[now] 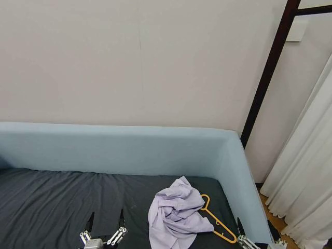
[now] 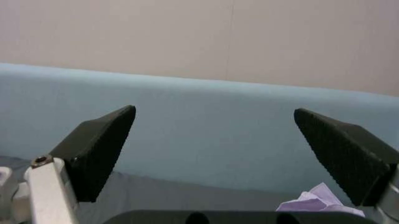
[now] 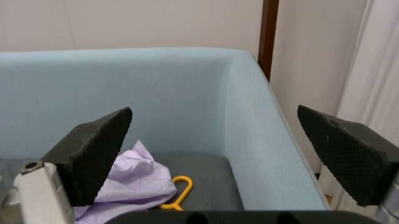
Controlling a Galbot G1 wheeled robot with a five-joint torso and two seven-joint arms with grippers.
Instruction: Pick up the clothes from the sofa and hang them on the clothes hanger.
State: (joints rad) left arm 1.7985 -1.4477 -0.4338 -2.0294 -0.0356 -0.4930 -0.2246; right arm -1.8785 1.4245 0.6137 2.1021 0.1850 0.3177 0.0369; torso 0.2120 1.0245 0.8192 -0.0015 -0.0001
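Observation:
A crumpled lavender shirt (image 1: 176, 212) lies on the dark seat of the light blue sofa (image 1: 129, 148), near its right arm. An orange hanger (image 1: 217, 222) pokes out from under the shirt on the right side. The shirt (image 3: 128, 182) and the hanger's hook (image 3: 177, 191) also show in the right wrist view, and a corner of the shirt (image 2: 321, 201) in the left wrist view. My left gripper (image 1: 106, 222) is open, high over the seat, left of the shirt. My right gripper (image 1: 254, 239) sits at the lower right by the sofa arm, open, as the right wrist view (image 3: 215, 154) shows.
A dark wooden post (image 1: 267, 72) stands behind the sofa's right end. White curtains (image 1: 306, 176) hang at the far right over a wooden floor. A plain beige wall backs the sofa. The dark seat cushion (image 1: 46, 202) stretches bare to the left.

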